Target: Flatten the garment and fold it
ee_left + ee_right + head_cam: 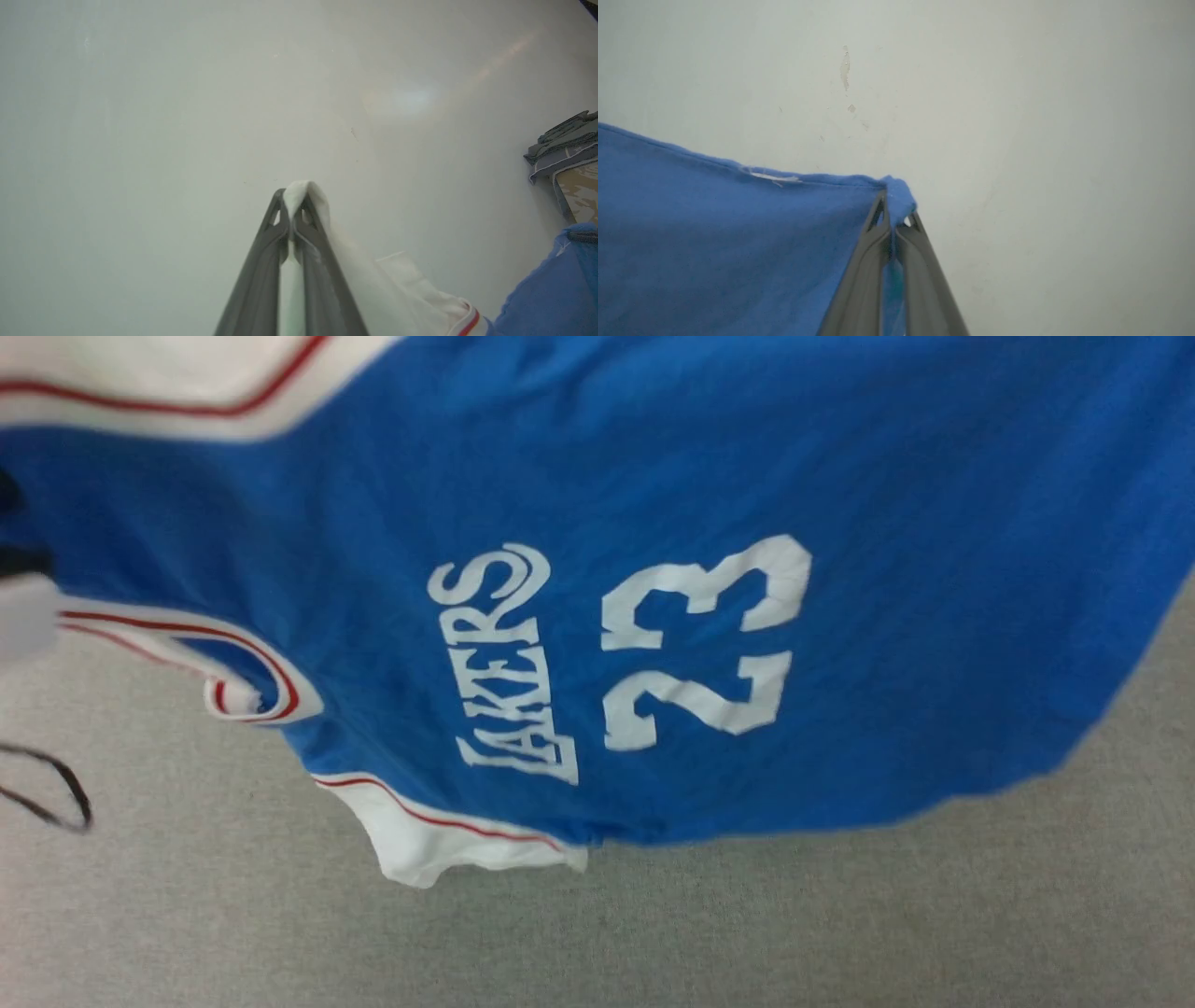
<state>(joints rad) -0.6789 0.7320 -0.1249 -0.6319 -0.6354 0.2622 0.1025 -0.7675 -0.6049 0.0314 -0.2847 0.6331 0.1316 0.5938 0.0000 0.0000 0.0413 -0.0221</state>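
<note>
Grey speckled carpet [280,943] runs along the lower part of the head view from 8 to 4 o'clock. Above it the garment [373,504] spreads wide, print side up, its blue body open with only faint creases. At 11 o'clock one white sleeve shows its red stripe, at 9 o'clock the striped neck trim curls, and at 7 o'clock the other white sleeve hangs crumpled. In the left wrist view the left gripper [293,198] is clamped tight on a pinch of white sleeve cloth over a pale glossy surface [140,116], with a pile of folded cloth [563,142] off at 3 o'clock. Just left of the head view's centre the white word "LAKERS" can be read, turned on its side so it runs upward, and to its right stands the number "23", turned the same way. No other label or brand is legible. In the right wrist view the right gripper [893,207] is pinched shut on a corner of the blue hem, and the cloth stretches away toward 9 o'clock. I judge the flattening half done: the shirt is pulled open between both grips, but it hangs in the air and does not yet lie on the surface. No fold is made yet, so all the folding is left.
</note>
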